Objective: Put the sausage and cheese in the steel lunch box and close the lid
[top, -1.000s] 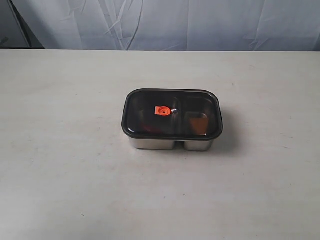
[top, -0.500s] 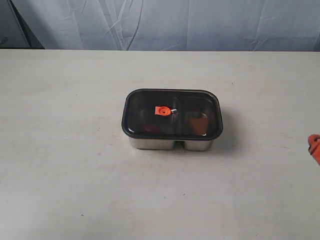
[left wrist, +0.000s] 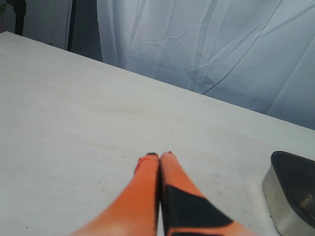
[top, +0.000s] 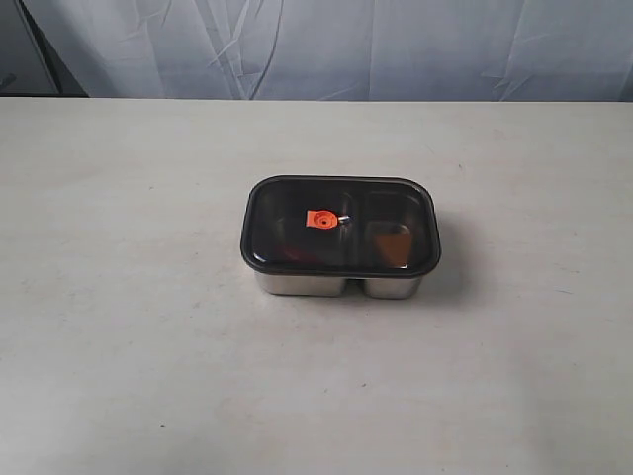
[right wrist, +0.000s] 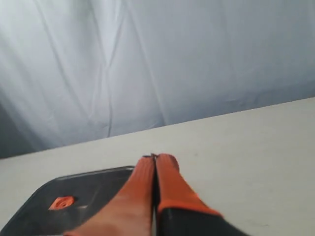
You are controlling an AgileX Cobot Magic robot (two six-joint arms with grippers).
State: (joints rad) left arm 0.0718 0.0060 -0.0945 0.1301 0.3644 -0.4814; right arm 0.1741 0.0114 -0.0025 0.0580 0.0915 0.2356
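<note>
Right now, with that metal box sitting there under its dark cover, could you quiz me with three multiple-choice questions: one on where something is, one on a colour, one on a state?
1. Seen through the lid in the exterior view, where does the cheese lie?
A) left compartment
B) right compartment
C) outside the box

2. What colour is the small valve on the lid?
A) green
B) blue
C) orange

3. How is the lid placed?
A) seated flat on the steel lunch box
B) lying apart from the box
C) leaning upright against the box

Answers:
1 B: a yellow-orange shape shows under the right half of the lid.
2 C: it is a bright orange spot near the lid's centre.
3 A: the lid's rim covers the box all round.
</note>
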